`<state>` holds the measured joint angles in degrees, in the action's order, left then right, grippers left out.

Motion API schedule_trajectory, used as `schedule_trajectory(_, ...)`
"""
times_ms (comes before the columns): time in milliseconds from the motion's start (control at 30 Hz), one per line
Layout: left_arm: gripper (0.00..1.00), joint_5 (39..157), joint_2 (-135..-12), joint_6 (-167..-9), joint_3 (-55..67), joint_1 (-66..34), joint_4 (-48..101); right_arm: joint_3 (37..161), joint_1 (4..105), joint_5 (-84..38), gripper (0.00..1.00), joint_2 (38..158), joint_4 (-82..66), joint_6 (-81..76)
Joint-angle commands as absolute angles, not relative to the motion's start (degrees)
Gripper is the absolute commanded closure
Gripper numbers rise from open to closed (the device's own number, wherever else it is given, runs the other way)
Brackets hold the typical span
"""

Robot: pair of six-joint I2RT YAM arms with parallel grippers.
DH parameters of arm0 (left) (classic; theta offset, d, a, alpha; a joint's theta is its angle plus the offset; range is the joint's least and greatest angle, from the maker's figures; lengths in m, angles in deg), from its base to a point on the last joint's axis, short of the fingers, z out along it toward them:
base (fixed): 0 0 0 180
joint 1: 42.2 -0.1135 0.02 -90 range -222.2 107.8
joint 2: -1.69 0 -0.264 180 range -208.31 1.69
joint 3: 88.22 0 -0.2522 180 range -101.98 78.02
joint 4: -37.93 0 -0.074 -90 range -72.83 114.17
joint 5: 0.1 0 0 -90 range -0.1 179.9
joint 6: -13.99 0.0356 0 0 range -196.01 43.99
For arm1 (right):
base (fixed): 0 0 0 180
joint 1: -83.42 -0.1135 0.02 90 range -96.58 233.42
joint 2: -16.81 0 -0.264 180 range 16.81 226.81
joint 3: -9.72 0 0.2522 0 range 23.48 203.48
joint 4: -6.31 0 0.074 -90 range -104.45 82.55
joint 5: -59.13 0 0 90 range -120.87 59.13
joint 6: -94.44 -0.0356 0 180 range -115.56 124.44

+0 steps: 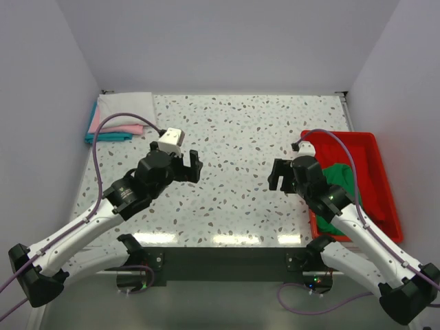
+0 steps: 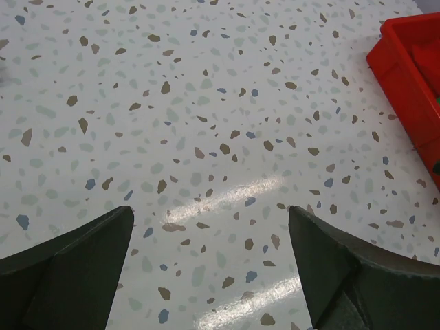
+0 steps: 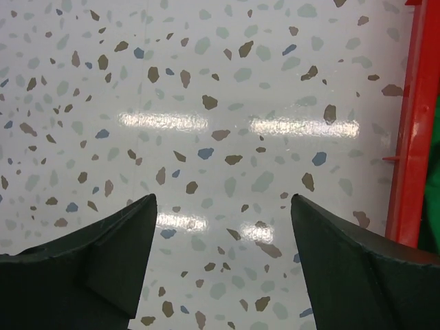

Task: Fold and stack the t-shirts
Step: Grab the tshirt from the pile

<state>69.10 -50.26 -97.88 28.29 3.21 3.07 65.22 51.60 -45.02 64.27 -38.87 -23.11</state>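
Currently the green tee point(image 1: 340, 175) lies bunched in the red tray point(image 1: 375, 158) at the right of the worktop point(image 1: 234, 137), the folded stack point(image 1: 120, 118) sits far-left, and the left end effector point(image 1: 194, 167) and right end effector point(image 1: 275, 177) hover mid-worktop, fingers apart, empty.

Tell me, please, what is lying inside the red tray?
A crumpled green t-shirt lies inside the red tray. The right arm covers the tray's near part, so anything else lying there cannot be seen.
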Motion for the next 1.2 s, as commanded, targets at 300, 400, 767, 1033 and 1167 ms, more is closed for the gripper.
schedule_trajectory(300, 0.00, 70.6, -49.0, -97.5, 29.1, 3.2, 3.8, 72.2, 51.5, -48.2, 0.01, 67.6, -42.9, -28.3)
schedule_trajectory(400, 0.00, 71.0, -48.9, -97.1, 28.9, 3.1, 4.0, 76.7, 51.5, -58.2, 0.01, 70.5, -49.7, -33.2)
schedule_trajectory(767, 0.00, 75.7, -49.7, -97.2, 28.5, 3.1, 5.3, 84.9, 87.9, -62.1, 0.01, 82.4, -57.6, -35.7)
schedule_trajectory(1033, 0.00, 77.1, -49.7, -97.5, 29.2, 3.1, 5.6, 79.4, 98.0, -60.2, 0.01, 91.2, -56.2, -45.6)
schedule_trajectory(1167, 0.00, 77.3, -50.9, -97.5, 29.1, 3.1, 5.6, 75.3, 98.3, -58.6, 0.01, 93.4, -52.2, -47.2)
